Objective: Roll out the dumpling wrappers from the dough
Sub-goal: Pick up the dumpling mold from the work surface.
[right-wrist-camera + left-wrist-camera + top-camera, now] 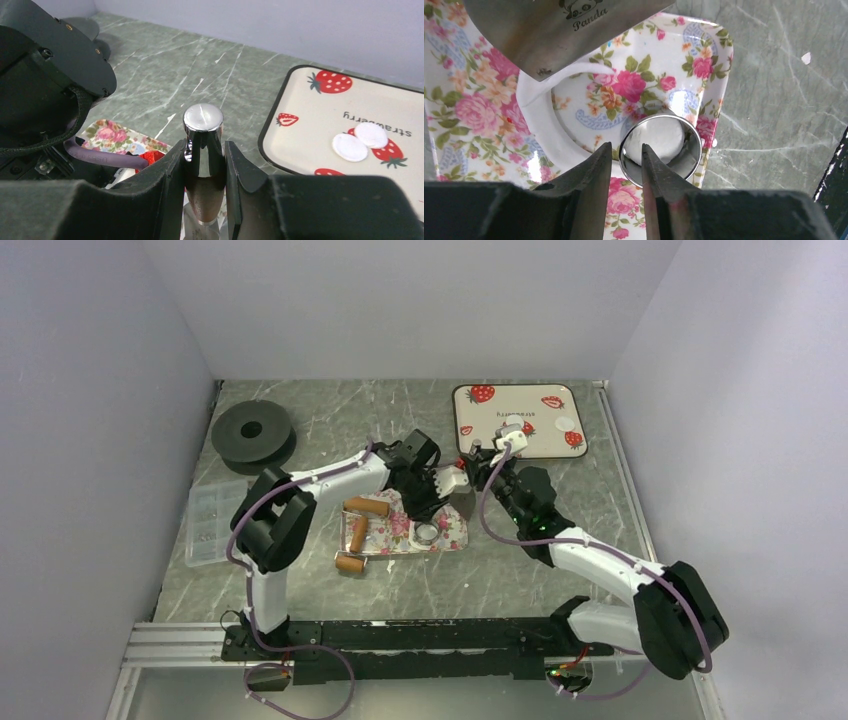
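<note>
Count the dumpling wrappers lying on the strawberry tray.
2. One wrapper lies on the strawberry tray beside a printed strawberry; the second wrapper sits next to it, partly over that strawberry. Part of the tray is covered, so more may be hidden.

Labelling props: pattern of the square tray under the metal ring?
Pink roses on white, the square tray; left wrist view.

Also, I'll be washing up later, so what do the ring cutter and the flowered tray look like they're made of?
The ring cutter looks like polished metal, probably stainless steel: its wall is mirror-bright and reflects its surroundings. The flowered tray is hard and glossy with a printed pattern and sharp highlights. It could be melamine or glazed ceramic; the pictures cannot settle which.
</note>
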{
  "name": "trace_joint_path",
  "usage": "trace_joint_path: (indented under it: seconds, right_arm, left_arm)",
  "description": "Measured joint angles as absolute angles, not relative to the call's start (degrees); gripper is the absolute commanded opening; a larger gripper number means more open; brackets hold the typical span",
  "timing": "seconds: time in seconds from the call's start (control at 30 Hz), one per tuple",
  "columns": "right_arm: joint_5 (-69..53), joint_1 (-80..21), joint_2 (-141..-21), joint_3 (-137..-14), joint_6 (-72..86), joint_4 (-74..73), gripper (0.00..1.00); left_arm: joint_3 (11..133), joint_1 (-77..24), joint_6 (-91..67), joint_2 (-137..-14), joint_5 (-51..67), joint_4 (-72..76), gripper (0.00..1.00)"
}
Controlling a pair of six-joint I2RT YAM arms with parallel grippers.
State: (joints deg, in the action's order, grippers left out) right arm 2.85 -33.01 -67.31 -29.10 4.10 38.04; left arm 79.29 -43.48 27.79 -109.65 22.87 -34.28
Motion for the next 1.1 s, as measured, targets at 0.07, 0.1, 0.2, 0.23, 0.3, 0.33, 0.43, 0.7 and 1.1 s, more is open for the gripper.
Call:
trace_joint_path:
  seconds: [0.07, 0.1, 0.2, 0.23, 0.3, 0.33, 0.43, 0.7, 1.1]
  right_arm:
    - [4.1, -32.97, -66.3, -29.1, 4.08, 37.69, 0.0]
    - [4.64, -32.93, -65.8, -29.1, 4.1, 37.28, 0.0]
    - [6.07, -32.91, -64.23, -28.77, 4.08, 35.62, 0.0]
    - [6.31, -32.91, -63.59, -28.49, 4.05, 35.09, 0.0]
    - [6.81, -32.93, -61.89, -27.92, 4.05, 33.36, 0.0]
    - [6.81, -32.93, -61.21, -27.75, 4.08, 32.97, 0.0]
    - [6.44, -33.54, -58.46, -27.64, 3.99, 32.51, 0.0]
    - [5.58, -34.02, -54.54, -27.53, 4.05, 32.32, 0.0]
    - [8.12, -34.13, -52.62, -26.0, 7.03, 29.87, 0.0]
  left_arm:
    - [80.9, -43.57, 28.01, -110.24, 23.18, -35.14, 0.31]
    - [81.47, -43.64, 28.08, -110.54, 23.29, -35.31, 0.3]
    - [82.78, -43.75, 28.51, -111.61, 23.94, -35.42, 0.3]
    - [83.0, -43.75, 28.71, -111.9, 24.12, -35.48, 0.31]
    - [83.59, -43.75, 28.91, -112.36, 24.21, -36.12, 0.34]
    - [83.66, -43.72, 28.88, -112.4, 24.14, -36.47, 0.35]
    - [83.66, -43.68, 29.12, -112.44, 24.12, -38.15, 0.37]
    - [84.25, -43.57, 30.55, -112.77, 24.16, -41.63, 0.36]
    - [86.52, -43.29, 30.76, -116.01, 24.6, -42.76, 0.0]
